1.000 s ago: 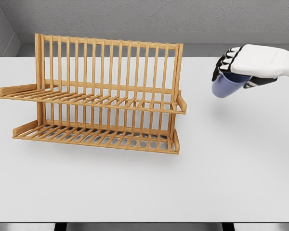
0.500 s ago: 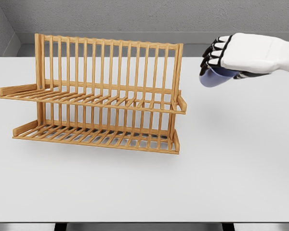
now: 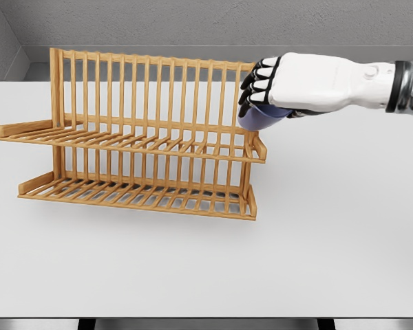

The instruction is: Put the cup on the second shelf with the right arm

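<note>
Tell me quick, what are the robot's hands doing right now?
Right hand: closed around the blue cup, above the right end of the wooden dish rack's upper shelf.
Left hand: not in view.

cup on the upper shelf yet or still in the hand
In the hand. The right hand grips the blue cup in the air above the right end of the rack's upper shelf; nothing rests on it.

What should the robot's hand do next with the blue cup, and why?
Probably carry it a bit further left. The right hand holds the cup just over the right end of the rack's upper shelf, not yet set down on the slats.
</note>
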You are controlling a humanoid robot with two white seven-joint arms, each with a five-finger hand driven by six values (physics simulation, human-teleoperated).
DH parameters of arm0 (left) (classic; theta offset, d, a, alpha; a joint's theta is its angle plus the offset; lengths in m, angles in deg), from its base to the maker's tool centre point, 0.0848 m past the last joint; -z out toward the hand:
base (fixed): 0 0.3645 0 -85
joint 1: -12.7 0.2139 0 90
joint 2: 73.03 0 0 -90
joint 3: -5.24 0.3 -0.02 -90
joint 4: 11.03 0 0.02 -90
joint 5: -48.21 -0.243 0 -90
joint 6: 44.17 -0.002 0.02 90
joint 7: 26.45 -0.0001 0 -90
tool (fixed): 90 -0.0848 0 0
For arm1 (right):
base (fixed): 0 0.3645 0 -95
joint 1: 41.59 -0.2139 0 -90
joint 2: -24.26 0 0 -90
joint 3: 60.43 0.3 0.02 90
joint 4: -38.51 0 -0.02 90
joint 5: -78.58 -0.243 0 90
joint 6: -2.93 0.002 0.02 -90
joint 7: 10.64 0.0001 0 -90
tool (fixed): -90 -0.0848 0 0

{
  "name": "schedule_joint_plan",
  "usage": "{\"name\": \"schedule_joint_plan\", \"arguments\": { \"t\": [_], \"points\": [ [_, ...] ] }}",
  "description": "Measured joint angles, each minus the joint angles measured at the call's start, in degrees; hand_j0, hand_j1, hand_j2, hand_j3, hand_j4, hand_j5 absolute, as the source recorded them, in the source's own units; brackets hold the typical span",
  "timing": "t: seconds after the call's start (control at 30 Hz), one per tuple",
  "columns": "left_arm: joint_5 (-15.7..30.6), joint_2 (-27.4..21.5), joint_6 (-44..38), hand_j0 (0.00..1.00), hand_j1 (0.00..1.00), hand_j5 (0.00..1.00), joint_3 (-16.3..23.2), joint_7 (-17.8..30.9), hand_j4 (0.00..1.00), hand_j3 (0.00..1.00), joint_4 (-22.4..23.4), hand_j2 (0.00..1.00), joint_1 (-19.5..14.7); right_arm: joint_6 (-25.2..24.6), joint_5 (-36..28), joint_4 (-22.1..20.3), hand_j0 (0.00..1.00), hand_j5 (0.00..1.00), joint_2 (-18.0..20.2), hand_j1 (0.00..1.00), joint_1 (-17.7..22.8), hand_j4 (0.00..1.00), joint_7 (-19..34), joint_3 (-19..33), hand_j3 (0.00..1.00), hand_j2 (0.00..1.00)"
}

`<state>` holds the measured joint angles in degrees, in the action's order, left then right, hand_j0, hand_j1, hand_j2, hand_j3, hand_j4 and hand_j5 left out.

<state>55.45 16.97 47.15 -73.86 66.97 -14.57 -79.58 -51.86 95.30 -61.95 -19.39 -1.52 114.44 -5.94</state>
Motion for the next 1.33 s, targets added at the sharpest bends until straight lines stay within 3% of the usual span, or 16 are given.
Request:
{"name": "schedule_joint_plan", "arguments": {
  "t": [0.4,0.43,0.5,0.67,0.77,0.9,0.97,1.03,1.13,1.2,1.33],
  "points": [
    [0.0,0.0,0.0,1.0,1.0,1.0,0.0,0.01,1.0,1.0,-0.03,1.0,0.0,-0.14,0.32,0.01,0.69,0.69,-1.79,0.69,0.0,0.69,-0.27,-5.53,0.69,0.69],
    [0.0,0.0,0.0,1.0,1.0,1.0,0.0,0.01,1.0,1.0,-0.01,1.0,0.0,-0.16,0.35,0.01,0.76,0.76,-1.8,0.76,0.0,0.76,-0.34,-5.79,0.76,0.76],
    [0.01,0.0,0.0,1.0,1.0,1.0,0.0,0.01,1.0,1.0,-0.02,1.0,0.0,-0.13,0.4,0.01,1.0,1.0,-1.8,1.0,0.0,1.0,-0.24,-6.23,1.0,1.0],
    [0.01,0.0,0.0,1.0,1.0,1.0,0.0,0.01,1.0,1.0,0.0,1.0,0.0,-0.08,0.46,0.01,1.0,1.0,-1.65,1.0,-2.11,1.0,-0.09,-6.16,1.0,1.0],
    [0.01,0.0,0.0,1.0,1.0,1.0,0.0,0.02,1.0,1.0,0.0,1.0,0.0,-0.04,0.5,0.03,1.0,1.0,-1.66,1.0,-2.11,1.0,-0.06,-2.86,1.0,1.0],
    [0.02,0.0,0.0,1.0,1.0,1.0,0.0,0.03,1.0,1.0,-0.01,1.0,0.0,-0.04,0.47,1.49,1.0,1.0,-1.06,1.0,-1.58,1.0,-0.05,6.65,1.0,1.0],
    [0.02,0.0,0.0,1.0,1.0,1.0,0.0,0.02,1.0,1.0,-0.01,1.0,0.0,-0.06,0.4,5.53,1.0,1.0,-0.14,1.0,1.49,1.0,-0.05,11.08,1.0,1.0],
    [0.02,0.0,0.0,1.0,1.0,1.0,0.0,0.02,1.0,1.0,-0.01,1.0,0.0,0.0,0.62,10.49,1.0,1.0,0.35,1.0,7.73,1.0,-0.04,13.83,1.0,1.0],
    [0.02,0.0,-0.01,1.0,1.0,1.0,-0.01,0.02,1.0,1.0,-0.02,1.0,0.0,0.08,0.84,14.22,1.0,1.0,-0.2,1.0,16.61,1.0,-0.02,18.87,1.0,1.0],
    [0.02,0.0,0.0,1.0,1.0,1.0,-0.01,0.03,1.0,1.0,-0.01,1.0,0.0,0.04,0.86,15.27,1.0,1.0,-1.87,1.0,18.98,1.0,-0.03,21.47,1.0,1.0],
    [0.01,0.0,0.0,1.0,1.0,1.0,0.0,0.02,1.0,1.0,-0.01,1.0,0.0,-0.03,2.21,16.23,1.0,1.0,-4.22,1.0,19.16,1.0,-0.05,23.45,1.0,1.0]
  ]
}}
